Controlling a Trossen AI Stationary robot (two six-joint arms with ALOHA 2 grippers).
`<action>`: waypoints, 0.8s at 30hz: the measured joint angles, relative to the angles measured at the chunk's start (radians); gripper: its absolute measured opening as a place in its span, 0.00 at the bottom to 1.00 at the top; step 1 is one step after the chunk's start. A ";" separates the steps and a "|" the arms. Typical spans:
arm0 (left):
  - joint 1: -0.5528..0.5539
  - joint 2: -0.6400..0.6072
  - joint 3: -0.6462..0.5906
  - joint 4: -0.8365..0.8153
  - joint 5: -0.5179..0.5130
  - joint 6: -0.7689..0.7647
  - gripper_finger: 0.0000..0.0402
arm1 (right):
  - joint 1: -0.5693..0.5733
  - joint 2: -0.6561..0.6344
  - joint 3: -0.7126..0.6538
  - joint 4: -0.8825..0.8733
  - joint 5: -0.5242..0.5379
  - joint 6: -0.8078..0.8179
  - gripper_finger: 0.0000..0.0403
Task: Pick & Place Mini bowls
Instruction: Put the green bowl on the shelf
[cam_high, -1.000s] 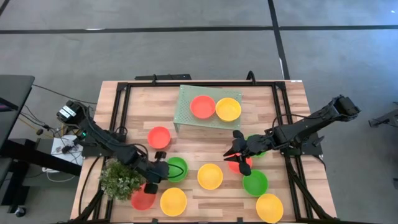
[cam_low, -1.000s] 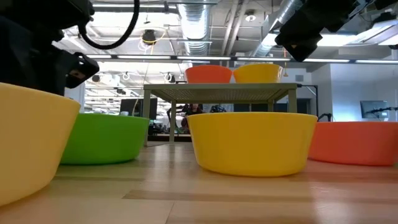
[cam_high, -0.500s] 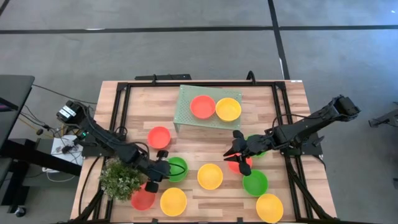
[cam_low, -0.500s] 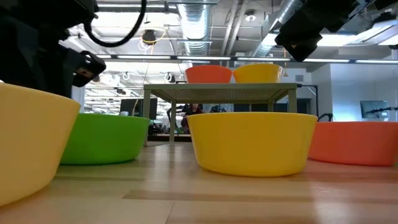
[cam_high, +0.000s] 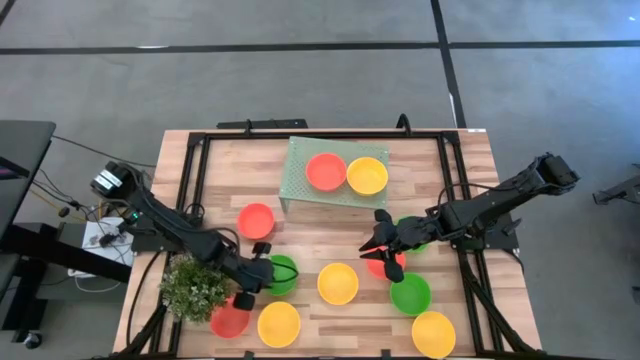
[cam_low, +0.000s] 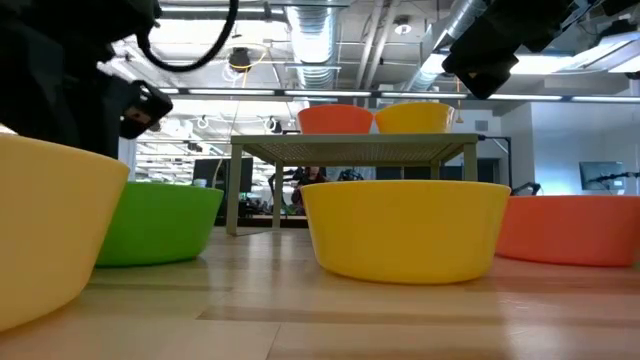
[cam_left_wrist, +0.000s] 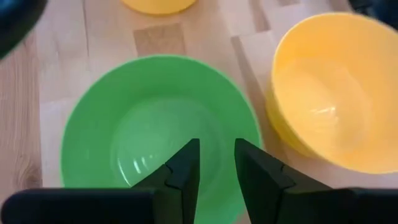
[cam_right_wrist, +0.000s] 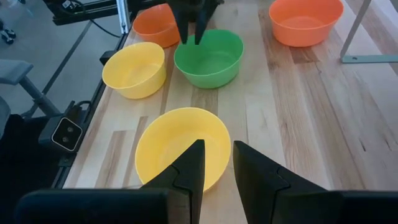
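High view, left gripper (cam_high: 264, 275): lower left of the frame, just right of the plant (cam_high: 195, 287), at the edge of the green bowl (cam_high: 285, 272).
Left grip: in the left wrist view the jaws are part open above the green bowl, with nothing between them.
Green bowl: sits low on the table (cam_high: 330, 235), left of centre; in the low view it shows at the left, behind a big yellow rim.
Centre yellow bowl (cam_high: 338, 283): just right of the green one, close but apart.
Right gripper (cam_high: 376, 245): right of centre, above a red bowl (cam_high: 388, 266); in the low view it hangs at the upper right, well clear of the tabletop.
Right grip: jaws released, a narrow gap between them and nothing in it.
Rack (cam_high: 300, 185): upper centre, carrying a rack red bowl (cam_high: 326, 171) and a rack yellow bowl (cam_high: 367, 175) side by side.
Loose bowls: a second red bowl (cam_high: 256, 220) below the rack's left end; a corner red bowl (cam_high: 230, 320) and a front yellow bowl (cam_high: 278, 324) at lower left; a second green bowl (cam_high: 410, 293) and a far yellow bowl (cam_high: 433, 333) at lower right; one more green, mostly hidden under the right arm.
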 joint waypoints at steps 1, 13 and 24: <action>-0.002 -0.009 0.000 -0.001 0.012 -0.001 0.25 | 0.000 0.000 0.000 0.000 0.000 0.000 0.20; -0.043 0.089 0.000 -0.002 0.026 0.000 0.25 | 0.000 0.000 0.000 -0.002 0.000 0.000 0.20; -0.027 0.068 0.033 0.002 -0.012 0.105 0.03 | 0.000 0.000 0.000 -0.002 0.000 0.000 0.20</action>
